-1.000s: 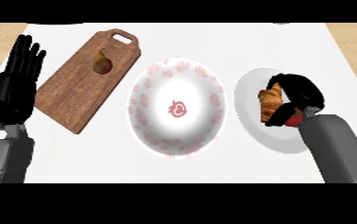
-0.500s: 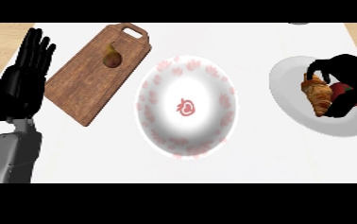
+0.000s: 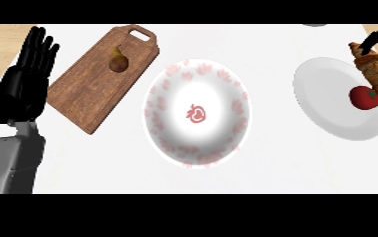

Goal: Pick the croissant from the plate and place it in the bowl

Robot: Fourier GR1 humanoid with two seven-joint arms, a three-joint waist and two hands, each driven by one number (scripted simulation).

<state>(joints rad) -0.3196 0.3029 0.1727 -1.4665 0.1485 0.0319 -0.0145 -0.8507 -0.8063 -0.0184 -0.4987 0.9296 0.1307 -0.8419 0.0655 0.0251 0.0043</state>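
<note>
A brown croissant (image 3: 365, 63) shows at the view's right edge, over the far right part of the white plate (image 3: 325, 93). Of my right hand (image 3: 372, 36) only dark finger slivers show, curled against the croissant; the rest is cut off by the edge. The white bowl (image 3: 221, 88) with pink marks and a red centre motif sits mid-counter, left of the plate and apart from it. At the left edge my left hand (image 3: 26, 86) rests open, fingers up.
A red tomato (image 3: 363, 96) lies on the plate's right side, just below the croissant. A wooden cutting board (image 3: 88, 93) with a small brown fruit (image 3: 118, 61) lies between my left hand and the bowl. A grey object (image 3: 314, 25) peeks in at the top.
My right hand has carried the croissant up and to the right, almost out of view. The tomato on the plate is now uncovered. The left hand has not moved on the counter.
</note>
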